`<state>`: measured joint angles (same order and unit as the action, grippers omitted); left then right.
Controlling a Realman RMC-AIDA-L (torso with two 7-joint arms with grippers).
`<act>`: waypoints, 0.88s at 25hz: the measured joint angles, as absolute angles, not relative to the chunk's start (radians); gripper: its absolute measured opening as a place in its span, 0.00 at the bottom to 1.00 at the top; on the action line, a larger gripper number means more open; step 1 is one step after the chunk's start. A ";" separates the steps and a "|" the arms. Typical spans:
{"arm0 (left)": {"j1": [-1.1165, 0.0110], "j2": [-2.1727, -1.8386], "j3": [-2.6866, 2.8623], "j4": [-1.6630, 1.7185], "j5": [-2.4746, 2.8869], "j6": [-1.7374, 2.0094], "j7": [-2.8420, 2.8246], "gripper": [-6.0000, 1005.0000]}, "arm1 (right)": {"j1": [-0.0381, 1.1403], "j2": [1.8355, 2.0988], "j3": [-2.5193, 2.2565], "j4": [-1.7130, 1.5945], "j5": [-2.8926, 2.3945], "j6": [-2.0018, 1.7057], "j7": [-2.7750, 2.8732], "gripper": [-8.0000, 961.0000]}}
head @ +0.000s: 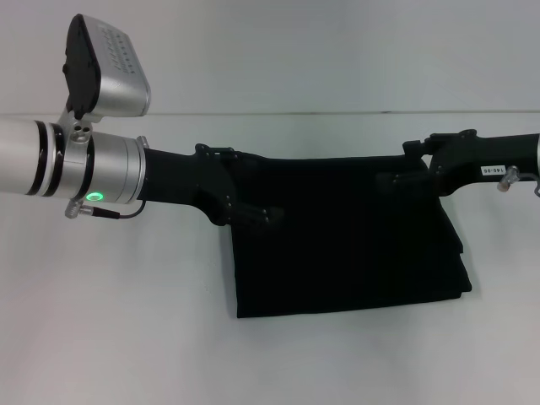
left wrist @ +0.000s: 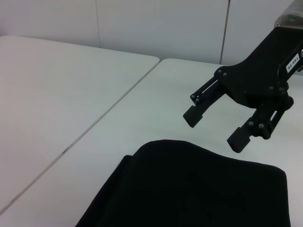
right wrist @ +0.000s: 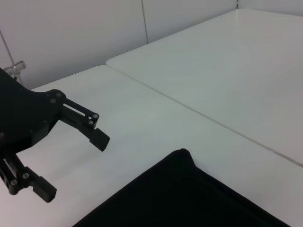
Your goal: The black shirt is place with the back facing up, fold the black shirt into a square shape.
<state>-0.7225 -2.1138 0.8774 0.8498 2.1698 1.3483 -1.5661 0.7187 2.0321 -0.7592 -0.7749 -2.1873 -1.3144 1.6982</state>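
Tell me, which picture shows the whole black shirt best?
The head view: it shows the black shirt folded into a rough square on the white table, with most of its outline visible between the left gripper and right gripper. The left wrist view shows only one end; the right wrist view shows only a corner.

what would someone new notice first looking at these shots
Most striking is the black shirt, already folded into a near-square block at the middle of the white table. Next come the two black grippers hovering over its far edge with jaws open and empty: the left gripper above the far left corner, the right gripper above the far right one.
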 joint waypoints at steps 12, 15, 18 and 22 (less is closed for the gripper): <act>-0.722 -2.114 0.877 0.850 2.173 1.348 -1.566 0.92 | 0.722 2.029 -0.758 -0.766 -2.187 -1.315 1.696 0.90; -0.722 -2.114 0.877 0.850 2.173 1.348 -1.566 0.92 | 0.722 2.029 -0.757 -0.765 -2.187 -1.315 1.695 0.90; -0.722 -2.114 0.877 0.850 2.173 1.348 -1.566 0.92 | 0.723 2.029 -0.756 -0.765 -2.187 -1.315 1.695 0.90; -0.722 -2.114 0.877 0.850 2.173 1.348 -1.566 0.92 | 0.722 2.029 -0.756 -0.765 -2.187 -1.315 1.695 0.90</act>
